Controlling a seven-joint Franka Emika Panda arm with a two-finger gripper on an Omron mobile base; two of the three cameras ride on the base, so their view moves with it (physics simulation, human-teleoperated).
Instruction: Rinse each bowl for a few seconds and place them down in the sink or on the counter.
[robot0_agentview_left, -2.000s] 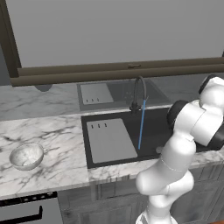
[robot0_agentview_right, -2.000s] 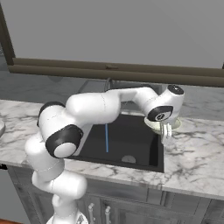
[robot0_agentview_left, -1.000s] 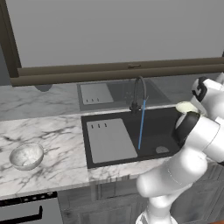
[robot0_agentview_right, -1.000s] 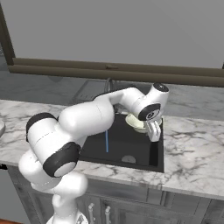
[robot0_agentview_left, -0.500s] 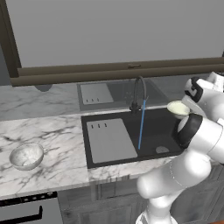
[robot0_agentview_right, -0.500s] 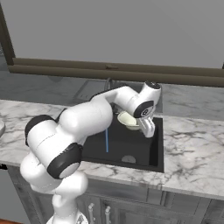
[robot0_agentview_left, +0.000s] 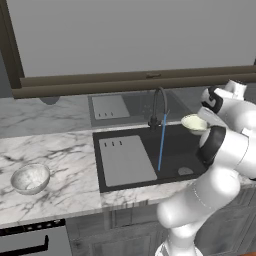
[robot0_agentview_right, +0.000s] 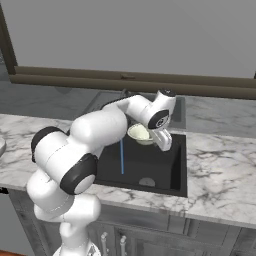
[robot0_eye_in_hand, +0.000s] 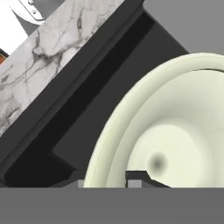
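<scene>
- The claw is gripping the cream bowl by its rim, jaws nearly closed on the thin wall, one fingertip sitting inside the rim.
- The cream bowl is hanging in the air above the right part of the sink, apart from the water stream and to its right.
- A rim pinch like this is risking a slip: if the bowl is tilting as it meets the running water, it could twist out and drop into the basin.
- The speckled bowl is sitting on the tabletop well to the left of the sink, not yet rinsed by the look of it.
- The tap is running at the back of the basin.
</scene>
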